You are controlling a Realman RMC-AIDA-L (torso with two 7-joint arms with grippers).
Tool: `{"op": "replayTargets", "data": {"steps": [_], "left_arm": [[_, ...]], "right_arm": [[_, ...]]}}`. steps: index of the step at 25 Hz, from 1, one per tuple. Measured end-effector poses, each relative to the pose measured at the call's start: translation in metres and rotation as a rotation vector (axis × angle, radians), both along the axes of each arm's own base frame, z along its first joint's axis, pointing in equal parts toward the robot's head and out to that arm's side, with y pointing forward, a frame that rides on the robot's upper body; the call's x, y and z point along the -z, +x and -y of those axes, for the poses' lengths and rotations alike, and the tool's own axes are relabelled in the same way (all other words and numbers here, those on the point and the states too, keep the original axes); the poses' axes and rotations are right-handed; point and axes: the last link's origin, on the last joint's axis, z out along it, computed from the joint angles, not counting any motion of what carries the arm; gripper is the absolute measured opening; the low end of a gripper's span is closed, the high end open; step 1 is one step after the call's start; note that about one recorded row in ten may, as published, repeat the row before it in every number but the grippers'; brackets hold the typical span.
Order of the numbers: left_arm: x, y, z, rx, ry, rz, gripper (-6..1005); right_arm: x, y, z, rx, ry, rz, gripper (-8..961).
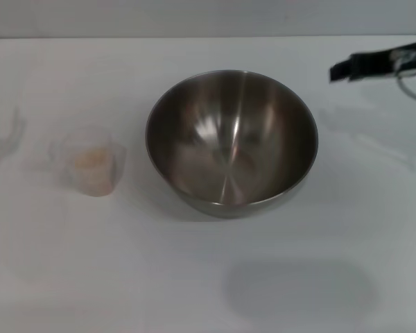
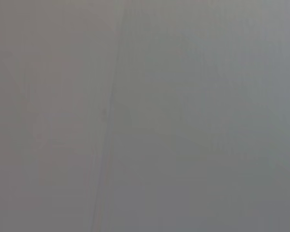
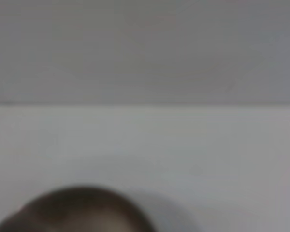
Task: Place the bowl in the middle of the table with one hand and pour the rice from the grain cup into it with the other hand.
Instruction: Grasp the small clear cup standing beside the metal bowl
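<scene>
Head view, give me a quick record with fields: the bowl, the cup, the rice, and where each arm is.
bowl: stainless-steel mixing bowl, upright near the middle of the table, empty
grain cup: clear plastic grain cup, upright to the bowl's left, apart from it
rice: rice in the cup, none in the bowl
right pincer: right pincer above the table beyond the bowl's right rim, holding nothing
left pincer: out of sight
right wrist view: bowl rim at the picture's edge

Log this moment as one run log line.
bowl mid-table, empty | grain cup left of it, rice inside | right gripper far right, clear of bowl | left unseen
</scene>
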Motion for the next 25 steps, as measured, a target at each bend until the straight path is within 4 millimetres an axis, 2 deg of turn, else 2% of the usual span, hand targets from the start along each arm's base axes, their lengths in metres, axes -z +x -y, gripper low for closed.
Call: {"op": "replayTargets", "data": {"steps": [1,3,4,5,6,8,11,13,16,18,19,20,21,22,24,25], "left_arm": [[0.0,0.0,0.0,-0.001,0.001,0.001,846],[0.0,0.0,0.0,-0.002,0.001,0.001,846],[0.0,-0.001,0.0,-0.004,-0.001,0.001,845],[0.0,-0.001,0.0,-0.004,-0.001,0.001,845],[0.001,-0.001,0.0,-0.008,-0.005,-0.001,845],[0.001,-0.002,0.0,-0.01,-0.007,-0.003,845],[0.001,-0.003,0.001,-0.016,-0.008,-0.008,844],[0.001,-0.003,0.001,-0.017,-0.008,-0.009,845],[0.002,-0.004,0.002,-0.023,-0.011,-0.01,846],[0.002,-0.005,0.002,-0.025,-0.013,-0.011,846],[0.003,-0.005,0.001,-0.031,-0.019,-0.011,846],[0.003,-0.005,0.001,-0.031,-0.019,-0.011,845],[0.004,-0.006,0.001,-0.035,-0.024,-0.011,845],[0.004,-0.006,0.001,-0.035,-0.024,-0.011,845],[0.009,-0.007,0.001,-0.041,-0.049,-0.016,845],[0.009,-0.007,0.001,-0.041,-0.049,-0.016,844]], "right_arm": [[-0.014,-0.004,0.003,-0.047,0.056,0.017,346],[-0.021,-0.007,0.003,-0.076,0.082,0.028,363],[-0.035,-0.012,0.005,-0.147,0.144,0.058,371],[-0.035,-0.012,0.005,-0.147,0.144,0.058,380],[-0.047,-0.016,0.007,-0.219,0.222,0.091,388],[-0.051,-0.017,0.009,-0.25,0.258,0.106,405],[-0.064,-0.016,0.015,-0.388,0.449,0.18,493],[-0.064,-0.014,0.016,-0.416,0.49,0.199,551],[-0.062,-0.002,0.015,-0.495,0.675,0.26,639],[-0.059,0.001,0.014,-0.507,0.714,0.271,638],[-0.05,0.013,0.01,-0.523,0.819,0.289,637],[-0.05,0.013,0.01,-0.523,0.819,0.289,637],[-0.044,0.023,0.008,-0.533,0.915,0.302,636],[-0.044,0.023,0.008,-0.533,0.915,0.302,636],[-0.034,0.036,0.007,-0.555,1.077,0.284,636],[-0.034,0.036,0.007,-0.555,1.077,0.284,636]]}}
